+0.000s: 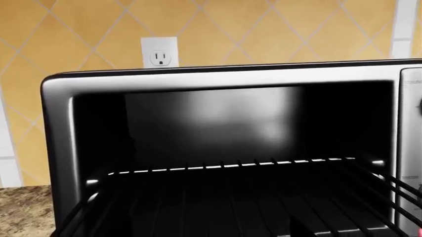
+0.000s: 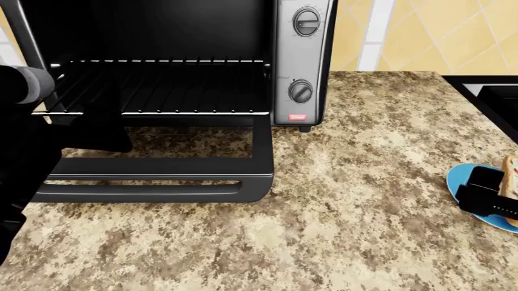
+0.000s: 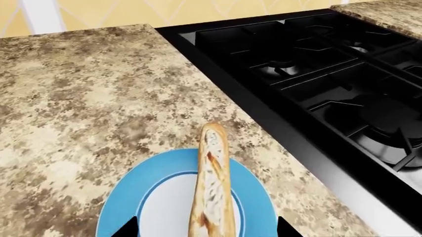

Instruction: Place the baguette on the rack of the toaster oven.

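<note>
Item: baguette (image 3: 212,187), lying on the blue plate (image 3: 254,195) on the granite surface (image 2: 356,200), beside the stove (image 3: 316,74). I am hovering my right gripper (image 3: 205,228) over it, jaws spread, one tip showing on each side of the loaf and nothing clenched; its long axis is running straight away from my wrist, across the gap between the tips. Item: toaster oven (image 2: 301,60), door dropped open, rack (image 2: 162,85) bare, standing well apart to the left. My left arm (image 2: 24,145) is waiting at the oven mouth; its jaws are out of sight, so I cannot tell their state. Right arm is nearer the loaf.
</note>
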`<state>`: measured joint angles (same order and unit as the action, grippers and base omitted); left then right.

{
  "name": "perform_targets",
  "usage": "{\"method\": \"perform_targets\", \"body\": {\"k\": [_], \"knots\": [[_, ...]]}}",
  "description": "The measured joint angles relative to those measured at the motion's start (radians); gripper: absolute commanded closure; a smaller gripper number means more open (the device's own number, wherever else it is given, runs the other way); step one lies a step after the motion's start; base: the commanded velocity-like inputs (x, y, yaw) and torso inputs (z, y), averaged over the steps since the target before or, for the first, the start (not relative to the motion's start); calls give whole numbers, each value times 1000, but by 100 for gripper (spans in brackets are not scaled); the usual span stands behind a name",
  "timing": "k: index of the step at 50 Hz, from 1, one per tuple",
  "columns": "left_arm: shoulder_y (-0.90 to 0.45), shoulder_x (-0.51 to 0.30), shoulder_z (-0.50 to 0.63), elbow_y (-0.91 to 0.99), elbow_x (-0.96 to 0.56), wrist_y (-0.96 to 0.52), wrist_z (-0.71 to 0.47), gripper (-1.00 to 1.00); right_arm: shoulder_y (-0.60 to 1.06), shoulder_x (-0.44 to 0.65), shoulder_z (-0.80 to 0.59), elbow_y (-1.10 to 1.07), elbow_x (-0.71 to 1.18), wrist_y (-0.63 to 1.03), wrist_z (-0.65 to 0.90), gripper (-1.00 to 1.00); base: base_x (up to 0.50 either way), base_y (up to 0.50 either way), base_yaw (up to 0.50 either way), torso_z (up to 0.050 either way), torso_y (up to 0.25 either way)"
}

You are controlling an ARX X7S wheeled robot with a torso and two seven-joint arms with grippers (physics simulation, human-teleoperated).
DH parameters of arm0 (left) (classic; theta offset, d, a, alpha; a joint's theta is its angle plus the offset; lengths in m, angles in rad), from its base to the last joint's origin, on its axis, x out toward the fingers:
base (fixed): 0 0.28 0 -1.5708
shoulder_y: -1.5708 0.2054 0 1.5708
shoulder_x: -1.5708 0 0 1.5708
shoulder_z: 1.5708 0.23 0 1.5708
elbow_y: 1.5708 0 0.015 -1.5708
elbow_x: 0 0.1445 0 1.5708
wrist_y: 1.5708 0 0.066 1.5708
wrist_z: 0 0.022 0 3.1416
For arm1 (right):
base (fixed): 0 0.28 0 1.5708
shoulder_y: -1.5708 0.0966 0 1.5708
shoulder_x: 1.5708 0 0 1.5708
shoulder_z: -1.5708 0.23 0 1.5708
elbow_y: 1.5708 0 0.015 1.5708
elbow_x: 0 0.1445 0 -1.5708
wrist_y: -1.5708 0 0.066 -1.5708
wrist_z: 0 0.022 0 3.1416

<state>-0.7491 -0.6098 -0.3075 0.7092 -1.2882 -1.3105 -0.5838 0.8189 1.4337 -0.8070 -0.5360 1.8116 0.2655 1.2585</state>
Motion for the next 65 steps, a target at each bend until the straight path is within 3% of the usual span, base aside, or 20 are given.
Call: {"method": "perform_targets", "body": {"k": [65], "knots": [[23, -28, 35, -9, -3, 56, -5, -100, -96, -27, -36, 70, -59, -70, -61, -100, 0, 0, 0, 0, 0]]}}
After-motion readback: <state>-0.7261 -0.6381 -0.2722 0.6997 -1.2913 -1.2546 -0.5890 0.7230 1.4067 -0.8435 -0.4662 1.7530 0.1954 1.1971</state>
